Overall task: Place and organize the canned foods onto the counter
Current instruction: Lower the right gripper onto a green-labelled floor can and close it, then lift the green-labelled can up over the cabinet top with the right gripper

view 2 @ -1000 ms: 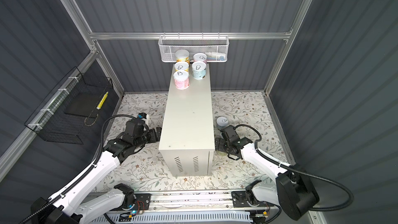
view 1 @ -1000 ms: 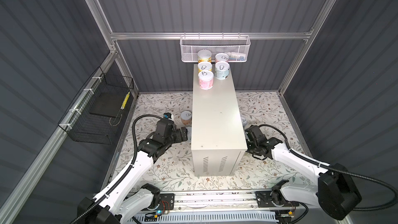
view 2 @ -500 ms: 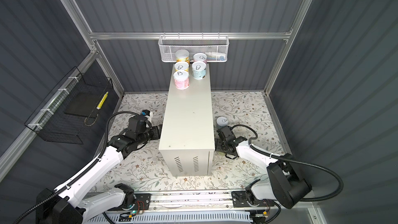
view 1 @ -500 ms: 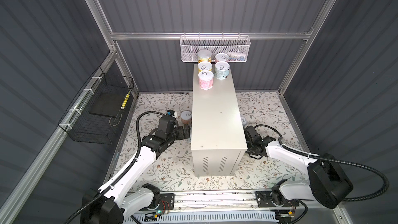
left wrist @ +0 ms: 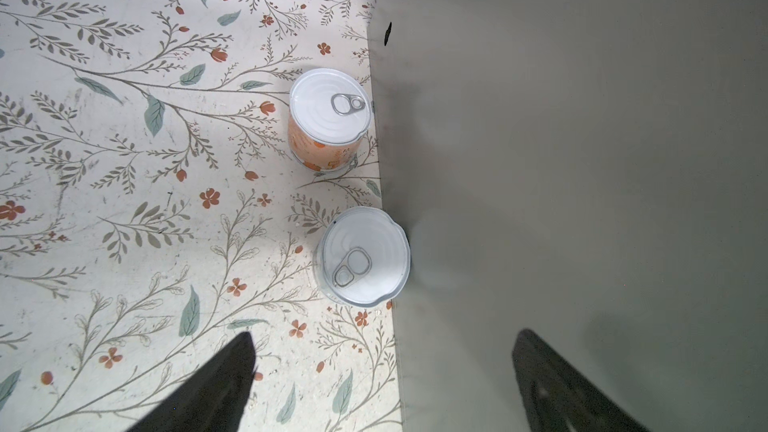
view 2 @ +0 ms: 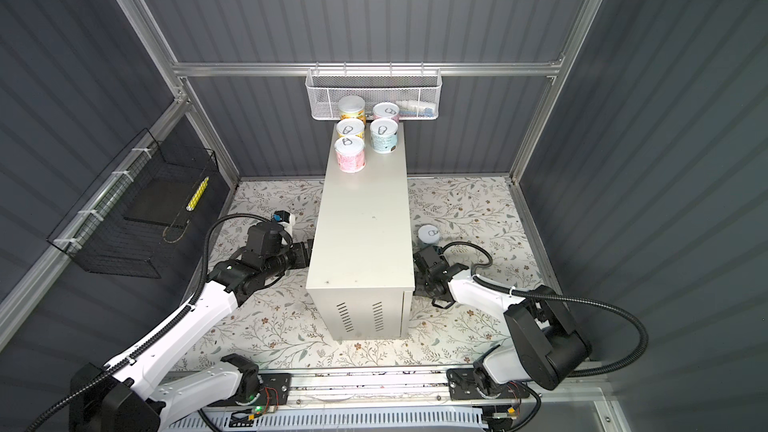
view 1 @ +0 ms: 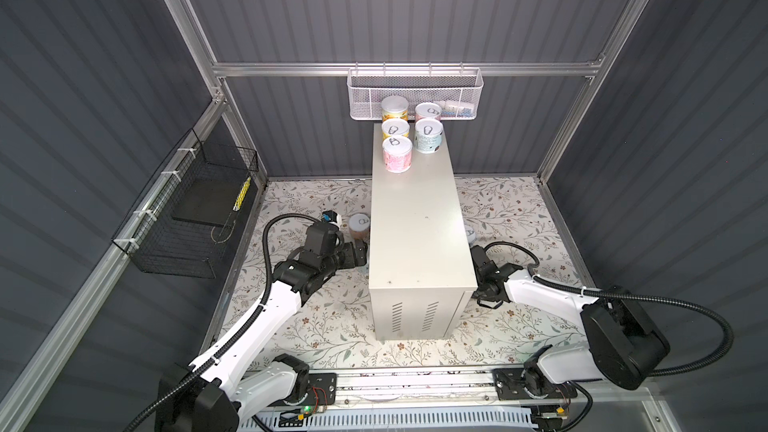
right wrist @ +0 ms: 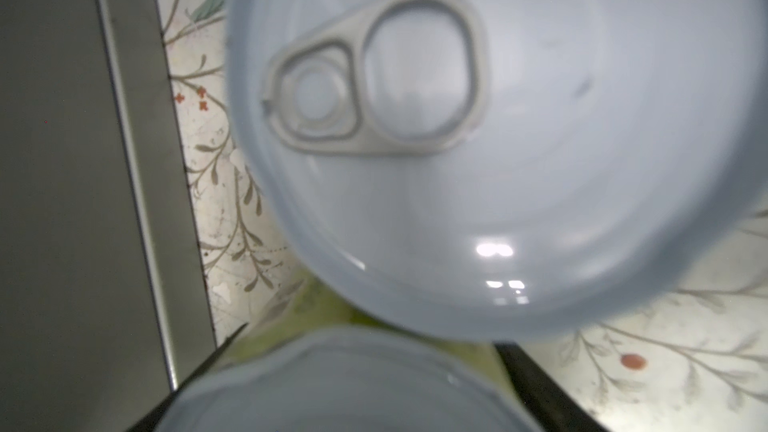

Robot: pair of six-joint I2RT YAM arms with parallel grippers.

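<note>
Cream with a leaf-and-flower print: the floor mat [view 1: 316,326]. It bears the four cans in view that are not yet placed, all upright, two beside each long flank of the counter.

Off-white sheet metal: the counter [view 1: 415,218], a tall cabinet standing mid-floor with its long top mostly bare. The far end carries five cans [view 1: 397,154], upright in two short rows, in the same number and places as a second ago.

Wall fittings: black wire basket [view 1: 187,218] on the left wall and white mesh basket [view 1: 365,95] on the back rail. Neither blocks the placing; the mesh one hangs just behind the stocked end.

Tool, left gripper [left wrist: 384,336]: fingers spread wide, nothing between them.
- Over the last second it has barely moved beside the counter's left flank.
- It now hangs above the nearer floor can [left wrist: 365,257], whose label cannot be read. The orange can [left wrist: 328,118] stands just beyond.
- Judged: a descent onto the nearer can comes next. That can sits hard against the cabinet wall, which leaves little room for the inner finger.

Tool, right gripper [right wrist: 370,338]: low at the right flank, its arm folded in closer than before.
- Its fingers flank a yellow-green can [right wrist: 345,392]. Whether they press it cannot be told.
- A pale-lidded can [right wrist: 478,139] stands just beyond, near enough to be nudged on a lift.
</note>
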